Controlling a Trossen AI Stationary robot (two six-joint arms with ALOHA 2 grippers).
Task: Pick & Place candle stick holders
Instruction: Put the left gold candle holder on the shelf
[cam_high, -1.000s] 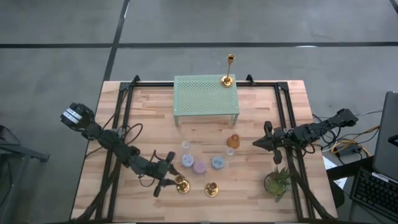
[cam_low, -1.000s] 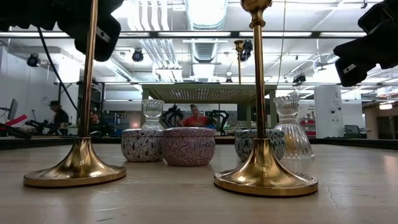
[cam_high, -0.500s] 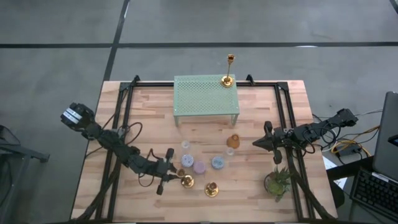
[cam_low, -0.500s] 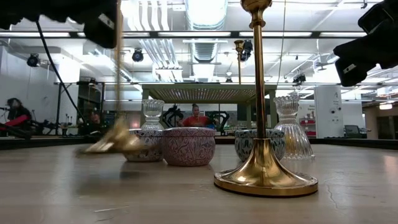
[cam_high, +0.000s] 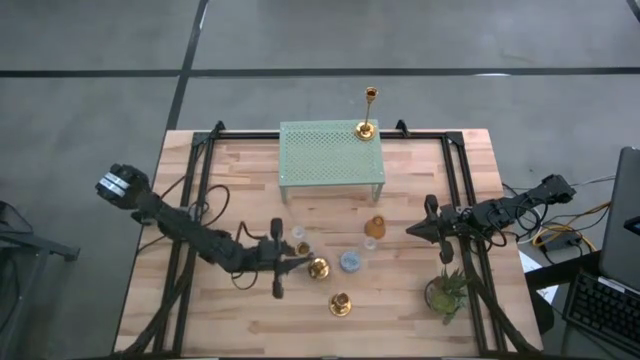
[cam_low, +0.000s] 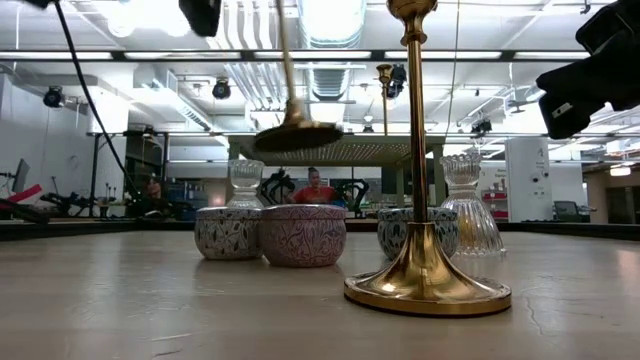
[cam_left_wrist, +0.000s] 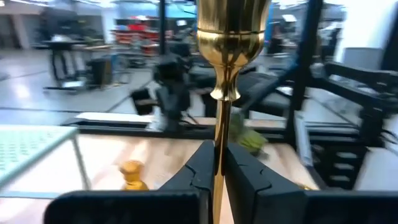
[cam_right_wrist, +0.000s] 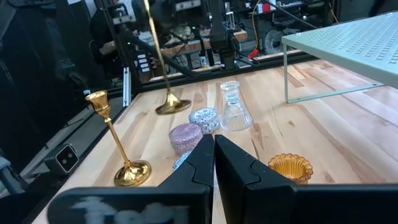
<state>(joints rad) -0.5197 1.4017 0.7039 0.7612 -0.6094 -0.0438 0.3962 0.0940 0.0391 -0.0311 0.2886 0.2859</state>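
Left gripper (cam_left_wrist: 219, 180) clamped on candlestick (cam_left_wrist: 231, 37) stem, base aloft. Rigid, slick, bottom-heavy; best gripped mid-stem. Right gripper (cam_right_wrist: 213, 163) closed, empty.

Glossy gold metal candlestick (cam_left_wrist: 225, 74); pale planked wood table (cam_high: 420, 320); matt green perforated metal shelf (cam_high: 330, 155).

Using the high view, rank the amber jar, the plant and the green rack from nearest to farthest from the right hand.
1. Amber jar: just beside the right hand, toward the middle.
2. Plant: toward the table's near edge.
3. Green rack: at the far edge.
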